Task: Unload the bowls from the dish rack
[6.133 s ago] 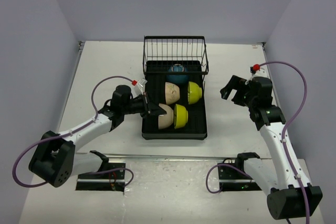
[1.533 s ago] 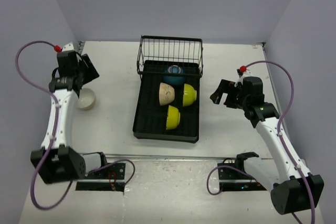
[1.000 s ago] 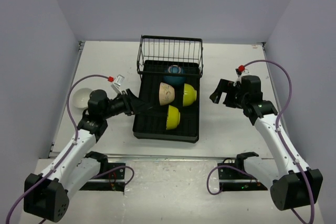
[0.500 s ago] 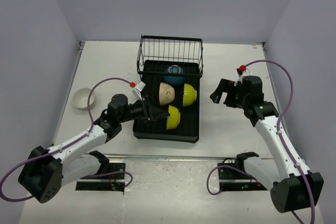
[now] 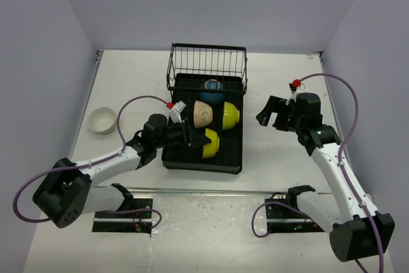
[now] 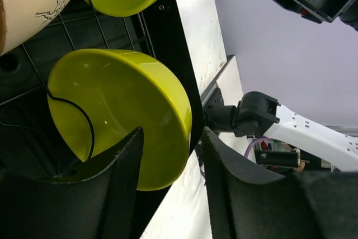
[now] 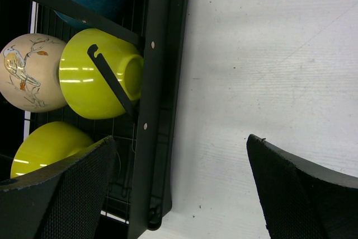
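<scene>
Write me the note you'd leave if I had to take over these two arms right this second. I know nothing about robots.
Left gripper: open, jaws straddling the rim of the near lime bowl, not yet clamped.
Right gripper: open and empty, over the table beside the dish rack.
Done: one cream bowl sits out on the table, at the left.
Left to do: four bowls in the rack: the near lime bowl, far lime bowl, patterned cream bowl and blue bowl.
</scene>
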{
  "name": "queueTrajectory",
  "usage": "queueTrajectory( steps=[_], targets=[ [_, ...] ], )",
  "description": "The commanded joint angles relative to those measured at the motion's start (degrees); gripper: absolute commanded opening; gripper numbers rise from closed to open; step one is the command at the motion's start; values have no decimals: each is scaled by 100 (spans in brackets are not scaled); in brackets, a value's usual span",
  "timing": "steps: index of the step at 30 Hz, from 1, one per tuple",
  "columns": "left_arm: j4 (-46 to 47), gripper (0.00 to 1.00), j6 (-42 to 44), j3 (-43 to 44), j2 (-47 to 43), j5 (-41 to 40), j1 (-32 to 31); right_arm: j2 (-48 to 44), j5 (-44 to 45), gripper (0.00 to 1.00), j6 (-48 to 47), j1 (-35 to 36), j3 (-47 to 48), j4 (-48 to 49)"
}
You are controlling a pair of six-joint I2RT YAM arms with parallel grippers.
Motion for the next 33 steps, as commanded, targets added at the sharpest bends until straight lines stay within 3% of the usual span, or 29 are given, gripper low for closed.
queueTrajectory(
  steps=[1,2,14,19,22,27,33],
  targets=[
    [457,46,54,222,99,-76,-53,-85,121,99,-35,15,88,63],
    [440,41,63,240,134,-59,-45,-84,113,99,-35,15,88,54],
    [844,23,-60,407,697,337,-53,-146,156,99,-44,15,35,63],
    [1045,8,-200,346,723,451,-45,-155,165,99,-70,15,44,54],
    [2010,0,-629,56,776,697,-36,-155,156,99,-61,24,44,63],
    [4248,0,-1709,-621,1074,917,69,-137,165,99,-70,24,62,71],
    [5317,0,-2265,-981,1207,882,271,-146,130,99,-79,15,62,71]
  ],
)
